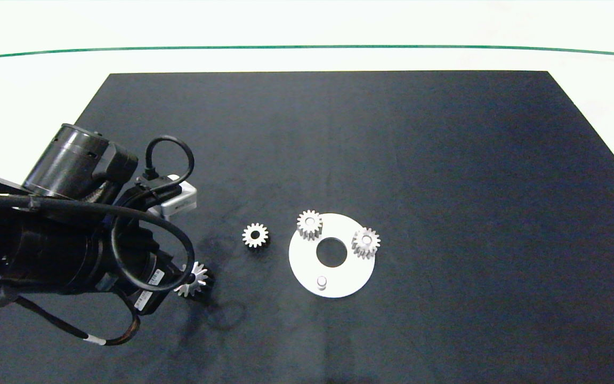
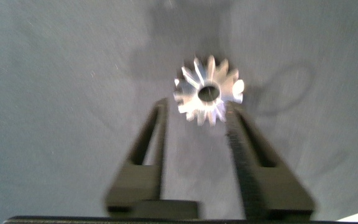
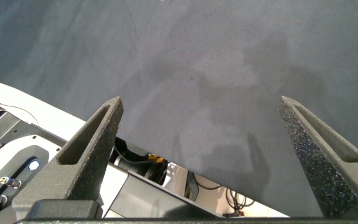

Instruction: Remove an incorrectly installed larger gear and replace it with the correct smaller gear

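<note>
The larger gear [image 1: 192,279], silver with long spiky teeth, lies near the left side of the black mat. In the left wrist view this gear [image 2: 208,91] sits between the fingertips of my left gripper [image 2: 196,111], which is open above it. A smaller gear [image 1: 255,235] lies loose on the mat, left of the white round plate [image 1: 352,272]. Two more small gears [image 1: 309,223] [image 1: 366,242] sit on the plate's pegs. A third peg [image 1: 321,281] stands bare. My right gripper [image 3: 201,118] is open over the mat's edge, outside the head view.
The black mat [image 1: 445,160] covers most of the white table. The left arm's dark body and cables [image 1: 72,234] fill the left side. Robot base parts [image 3: 17,162] show past the mat's edge in the right wrist view.
</note>
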Controlling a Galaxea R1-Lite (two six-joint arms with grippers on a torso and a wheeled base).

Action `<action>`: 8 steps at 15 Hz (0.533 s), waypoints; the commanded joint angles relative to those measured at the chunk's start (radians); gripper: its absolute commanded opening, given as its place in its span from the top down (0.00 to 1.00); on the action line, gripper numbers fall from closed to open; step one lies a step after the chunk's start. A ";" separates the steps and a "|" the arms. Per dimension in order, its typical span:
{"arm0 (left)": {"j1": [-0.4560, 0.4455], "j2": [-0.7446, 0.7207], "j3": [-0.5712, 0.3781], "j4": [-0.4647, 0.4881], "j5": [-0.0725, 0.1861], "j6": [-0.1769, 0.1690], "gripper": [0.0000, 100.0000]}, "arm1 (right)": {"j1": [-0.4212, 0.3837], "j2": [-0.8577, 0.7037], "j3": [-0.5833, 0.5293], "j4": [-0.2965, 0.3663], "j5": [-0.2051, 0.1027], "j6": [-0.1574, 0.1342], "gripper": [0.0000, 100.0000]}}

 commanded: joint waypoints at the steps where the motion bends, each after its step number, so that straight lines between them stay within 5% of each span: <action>1: -0.065 0.001 0.031 -0.093 0.011 -0.097 0.00 | 0.000 0.003 0.004 0.005 0.001 -0.001 0.00; 6: -0.111 0.041 0.069 -0.236 0.016 -0.218 0.00 | 0.000 0.000 0.013 0.005 -0.002 -0.001 0.00; 8: -0.111 0.059 0.071 -0.262 0.016 -0.222 0.00 | -0.001 0.001 0.016 0.003 -0.002 -0.001 0.00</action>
